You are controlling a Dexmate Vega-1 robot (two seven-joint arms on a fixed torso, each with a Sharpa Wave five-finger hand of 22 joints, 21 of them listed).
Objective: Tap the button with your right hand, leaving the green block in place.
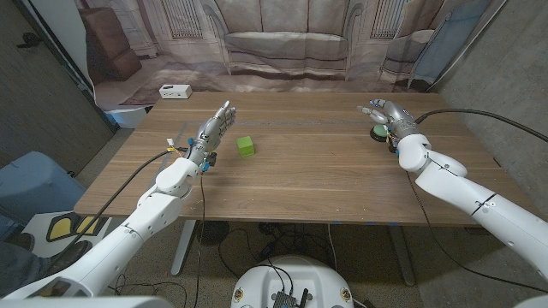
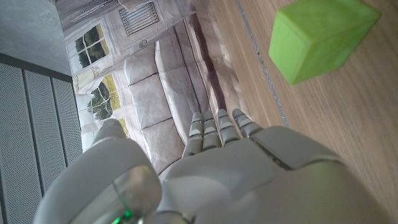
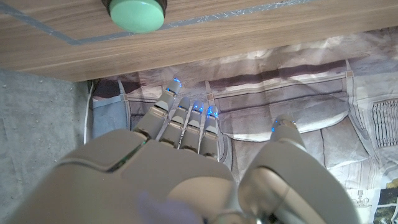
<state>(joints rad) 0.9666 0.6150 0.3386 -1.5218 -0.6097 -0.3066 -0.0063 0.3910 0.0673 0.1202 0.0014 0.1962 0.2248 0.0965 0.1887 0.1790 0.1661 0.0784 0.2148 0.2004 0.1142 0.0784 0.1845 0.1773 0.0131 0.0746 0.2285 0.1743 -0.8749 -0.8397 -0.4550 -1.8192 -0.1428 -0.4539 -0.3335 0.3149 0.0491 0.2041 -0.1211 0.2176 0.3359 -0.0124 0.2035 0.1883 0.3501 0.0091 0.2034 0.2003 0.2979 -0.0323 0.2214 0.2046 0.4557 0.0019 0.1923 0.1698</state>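
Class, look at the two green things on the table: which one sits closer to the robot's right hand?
The round green button, right beside the right hand. The square green block lies across the table by the left hand.

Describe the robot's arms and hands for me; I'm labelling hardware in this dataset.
Both arms have smooth white rounded shells, each with a black cable running along it. The left hand and right hand are silver-grey, segmented, metallic-looking. Small coloured wires show at the left wrist. Blue lights glow at the right hand's fingertips in its wrist view.

Probably a lab (printed sofa backdrop (image 1: pixel 282 38))
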